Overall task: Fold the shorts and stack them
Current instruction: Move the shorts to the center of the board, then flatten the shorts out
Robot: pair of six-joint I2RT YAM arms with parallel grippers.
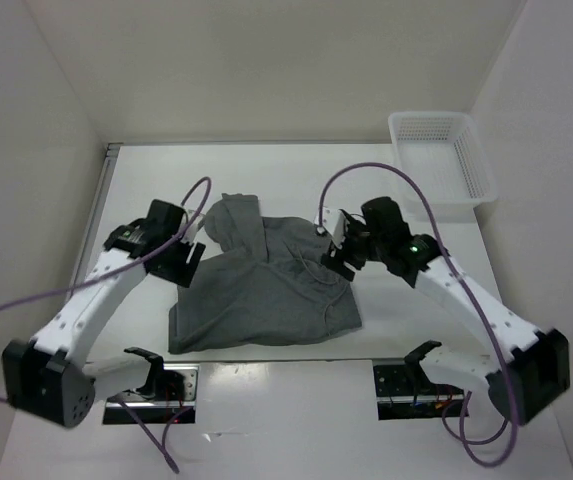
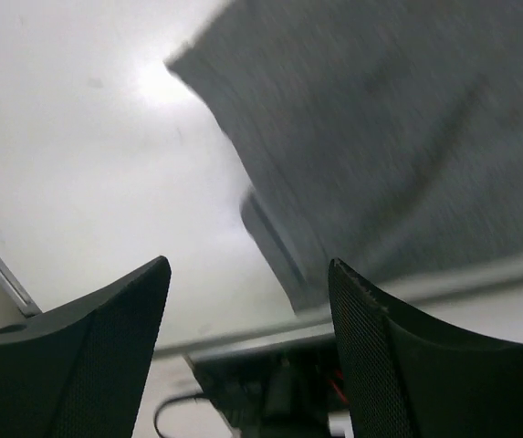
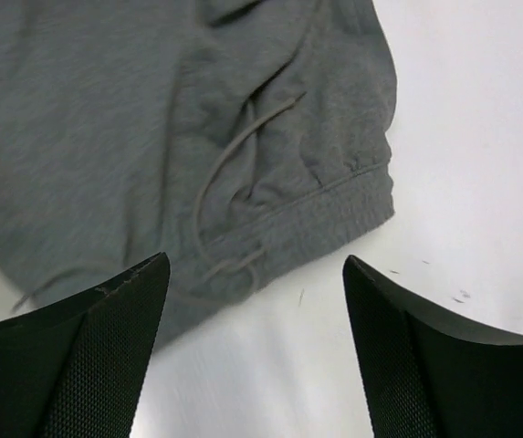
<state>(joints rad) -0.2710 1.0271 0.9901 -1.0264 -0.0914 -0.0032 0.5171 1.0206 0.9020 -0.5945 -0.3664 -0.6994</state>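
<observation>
Currently, the plain mid-grey soft fabric shorts (image 1: 261,290) lie around the middle of the white desk (image 1: 296,170), between the two arms. The fabric is wrinkled rather than flat, and a bunched portion reaches toward the far edge on the garment's left side.

Left gripper (image 1: 184,258): positioned at the left edge of the shorts. In the left wrist view its black fingers (image 2: 106,347) stand spread with nothing between them. Bare desk lies below, and a corner of the grey fabric (image 2: 380,137) is ahead. That view is blurred, so contact with the cloth cannot be confirmed.

Right gripper (image 1: 334,250): positioned at the right side of the shorts, toward the far edge. In the right wrist view its fingers (image 3: 106,356) are likewise spread apart and hold nothing. Below them lies the gathered waistband (image 3: 334,205) with a thin grey drawstring (image 3: 234,155) looped across the fabric.

A white mesh plastic basket (image 1: 476,170) stands at the far right corner of the desk – well apart from the shorts.
</observation>
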